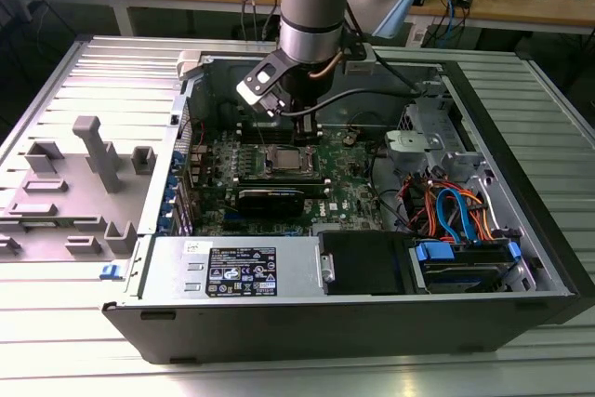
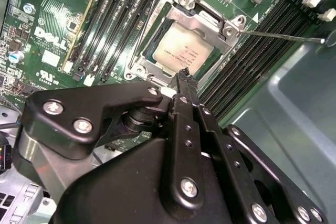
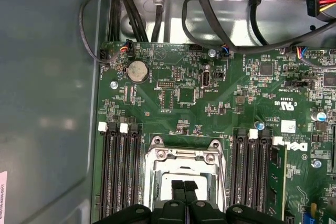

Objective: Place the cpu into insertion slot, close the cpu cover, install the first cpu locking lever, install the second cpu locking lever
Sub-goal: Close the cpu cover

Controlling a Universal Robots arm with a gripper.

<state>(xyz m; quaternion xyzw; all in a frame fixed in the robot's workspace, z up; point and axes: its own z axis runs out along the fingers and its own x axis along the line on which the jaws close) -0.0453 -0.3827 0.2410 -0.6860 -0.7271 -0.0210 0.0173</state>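
Closed, empty hand (image 2: 184, 76) hovers over the cpu (image 2: 181, 51) under the cpu cover (image 2: 203, 22)

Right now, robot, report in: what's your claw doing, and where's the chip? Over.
Gripper shut, nothing in it. Cpu seated, cpu cover down over it, gripper tips at its edge. One locking lever sticking out sideways, not latched.

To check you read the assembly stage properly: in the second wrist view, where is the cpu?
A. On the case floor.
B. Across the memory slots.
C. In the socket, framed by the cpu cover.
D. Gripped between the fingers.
C: the cpu shows its silver top through the cut-out of the cpu cover on the socket, and the gripper beside it is shut on nothing.
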